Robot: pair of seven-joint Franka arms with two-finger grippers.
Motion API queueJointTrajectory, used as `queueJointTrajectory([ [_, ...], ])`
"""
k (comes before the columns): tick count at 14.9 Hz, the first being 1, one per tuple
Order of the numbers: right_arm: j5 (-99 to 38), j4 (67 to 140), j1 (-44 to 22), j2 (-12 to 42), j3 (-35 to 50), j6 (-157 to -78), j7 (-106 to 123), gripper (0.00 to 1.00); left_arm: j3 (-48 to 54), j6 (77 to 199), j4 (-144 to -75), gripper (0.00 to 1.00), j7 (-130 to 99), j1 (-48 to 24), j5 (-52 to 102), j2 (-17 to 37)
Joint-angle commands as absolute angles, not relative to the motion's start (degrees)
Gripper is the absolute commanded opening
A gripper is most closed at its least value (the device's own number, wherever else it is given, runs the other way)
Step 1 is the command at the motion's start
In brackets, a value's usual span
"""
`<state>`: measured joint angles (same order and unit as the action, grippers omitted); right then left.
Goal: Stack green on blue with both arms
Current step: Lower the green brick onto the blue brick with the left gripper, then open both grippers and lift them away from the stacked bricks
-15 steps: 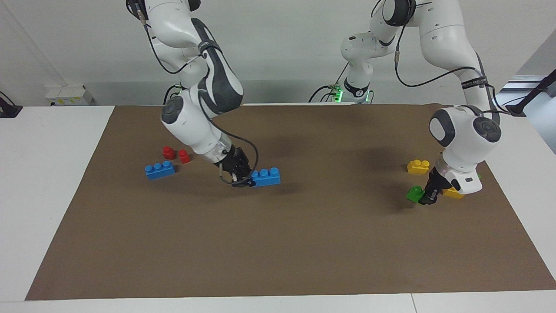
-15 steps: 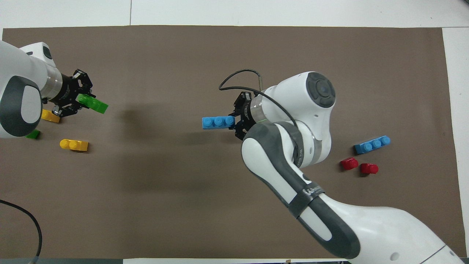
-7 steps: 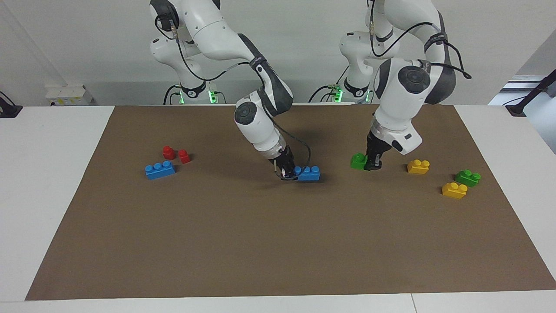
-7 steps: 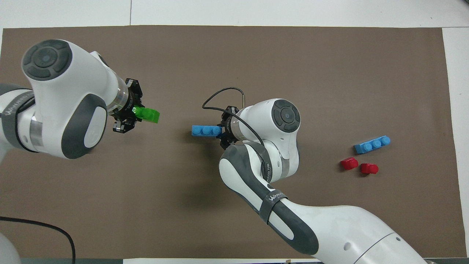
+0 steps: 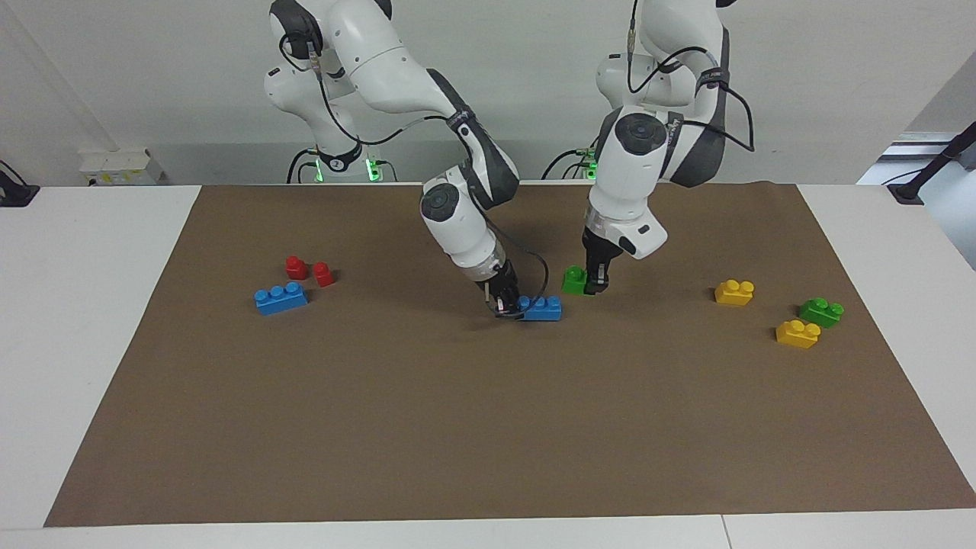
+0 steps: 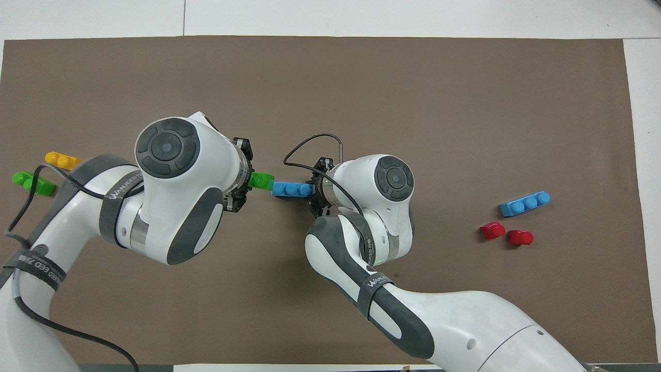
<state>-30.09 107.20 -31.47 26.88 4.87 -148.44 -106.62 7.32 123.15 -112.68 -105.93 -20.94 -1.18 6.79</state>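
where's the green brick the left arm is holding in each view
Facing view: the held green brick is mid-picture in the left pincer, above the mat.
Overhead view: the held green brick peeks out beside the left arm's wrist.
Shared landmark: the blue brick in the right pincer, next to it in both.

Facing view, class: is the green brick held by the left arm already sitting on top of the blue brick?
No: the green brick hangs in the left gripper, apart from the blue brick held by the right gripper.
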Motion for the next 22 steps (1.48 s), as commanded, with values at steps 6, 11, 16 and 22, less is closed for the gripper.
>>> queueJointTrajectory([
  [6,-30.2,109.4,-31.7,26.3,4.7,-150.4,-107.1,0.0,6.4,133.3,-117.5,0.0,-117.2,-25.1,-6.1,7.9],
  [11,-30.2,109.5,-31.7,26.3,4.7,-150.7,-107.2,0.0,6.3,134.7,-117.4,0.0,-120.7,-26.5,-8.7,10.1],
  [16,-30.1,109.8,-31.8,26.3,4.7,-151.6,-107.1,0.0,6.3,135.3,-117.2,0.0,-123.6,-27.7,-11.2,11.9],
  [22,-30.2,110.3,-32.3,26.2,4.7,-152.0,-106.8,0.0,6.4,135.2,-117.6,0.0,-126.5,-28.0,-15.5,12.0],
])
